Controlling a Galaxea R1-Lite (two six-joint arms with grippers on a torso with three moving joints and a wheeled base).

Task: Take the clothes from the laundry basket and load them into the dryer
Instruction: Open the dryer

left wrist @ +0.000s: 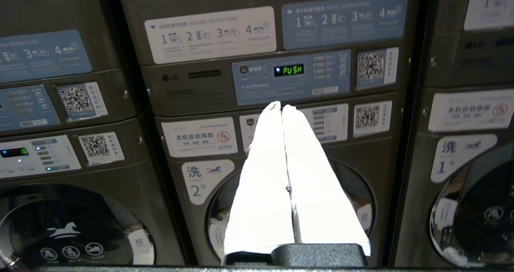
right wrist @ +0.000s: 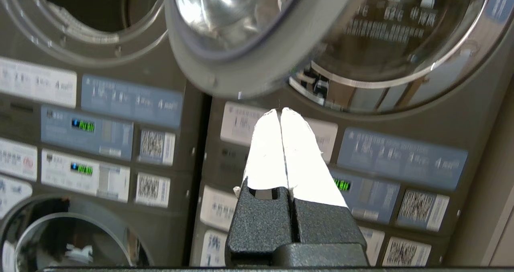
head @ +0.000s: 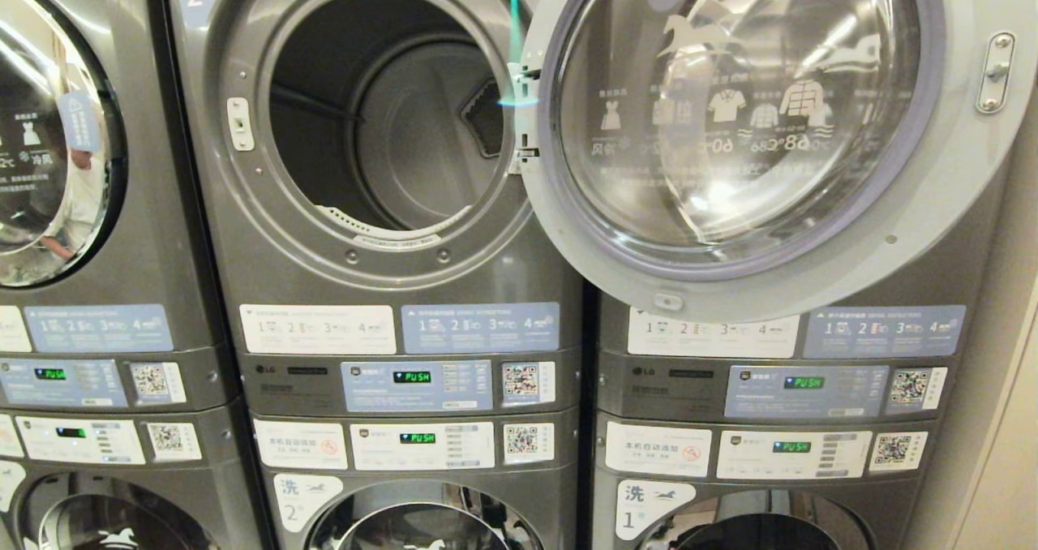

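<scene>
Left hand pressed together, empty, pointed at panel below open dryer. Right hand likewise together, empty, just under swung-out dryer door. Drum seen bare above both hands. Laundry basket, clothes not in view. Door best kept clear; basket to be located first, hands parted before reach.

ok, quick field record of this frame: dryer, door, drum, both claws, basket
dryer: unit 2, upper machine in the middle stack
door: open, swung right
drum: no clothes visible inside
left claw: shut, empty, facing the washer 2 panel
right claw: shut, empty, below the open door
basket: not in view
</scene>
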